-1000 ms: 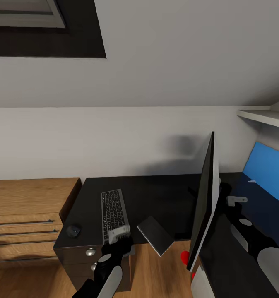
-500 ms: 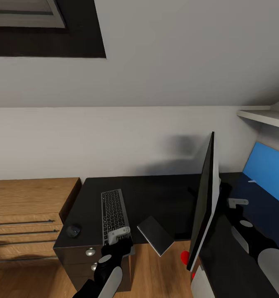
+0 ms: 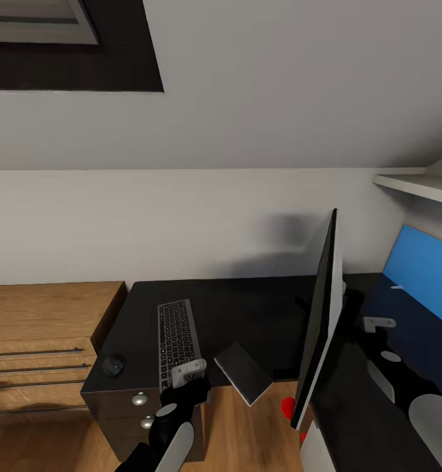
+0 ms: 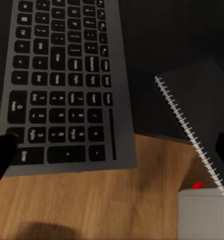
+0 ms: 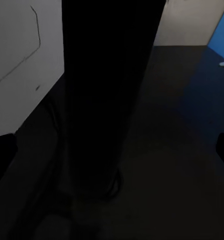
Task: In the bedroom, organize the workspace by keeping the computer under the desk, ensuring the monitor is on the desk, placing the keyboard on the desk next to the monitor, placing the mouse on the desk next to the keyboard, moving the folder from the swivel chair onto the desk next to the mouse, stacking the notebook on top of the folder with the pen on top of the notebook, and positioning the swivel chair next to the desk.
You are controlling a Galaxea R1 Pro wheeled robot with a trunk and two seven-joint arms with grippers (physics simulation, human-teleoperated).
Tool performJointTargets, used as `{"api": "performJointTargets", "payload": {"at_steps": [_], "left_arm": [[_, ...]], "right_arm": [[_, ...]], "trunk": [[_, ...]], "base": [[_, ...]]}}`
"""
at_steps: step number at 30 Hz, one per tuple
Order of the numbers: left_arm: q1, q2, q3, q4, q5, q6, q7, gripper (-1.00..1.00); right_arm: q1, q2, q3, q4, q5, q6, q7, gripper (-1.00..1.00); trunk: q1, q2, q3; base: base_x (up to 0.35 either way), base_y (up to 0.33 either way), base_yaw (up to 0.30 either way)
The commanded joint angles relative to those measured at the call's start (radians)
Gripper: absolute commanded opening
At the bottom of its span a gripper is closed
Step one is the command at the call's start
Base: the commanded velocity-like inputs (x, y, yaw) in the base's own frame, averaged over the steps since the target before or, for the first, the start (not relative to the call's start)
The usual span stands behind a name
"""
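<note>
Keyboard [image 3: 179, 339] lies on the desk [image 3: 247, 308] left of the monitor [image 3: 319, 321], unmoved though the view has shifted slightly; left gripper [image 3: 188, 373] at its near end, apparently open and empty, suggesting placement is done.

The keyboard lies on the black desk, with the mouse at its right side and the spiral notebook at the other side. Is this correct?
Not quite. In the head view the mouse lies left of the keyboard on the desk, and the notebook lies on its right, overhanging the desk edge.
</note>
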Motion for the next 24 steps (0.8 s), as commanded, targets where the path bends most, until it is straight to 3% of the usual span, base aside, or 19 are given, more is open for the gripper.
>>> {"api": "performJointTargets", "payload": {"at_steps": [1,24], "left_arm": [[-0.001,0.0,-0.001,-0.001,0.006,0.003,0.007,1.0],[-0.001,0.0,-0.001,-0.001,0.008,0.003,0.007,1.0]], "right_arm": [[-0.001,-0.001,0.008,0.001,-0.008,-0.004,-0.005,1.0],[-0.001,-0.001,0.011,0.003,-0.007,-0.007,-0.005,1.0]], "trunk": [[0.0,-0.001,-0.002],[0.0,-0.001,-0.002]], "base": [[0.0,-0.045,0.0],[0.033,-0.036,0.0]]}}
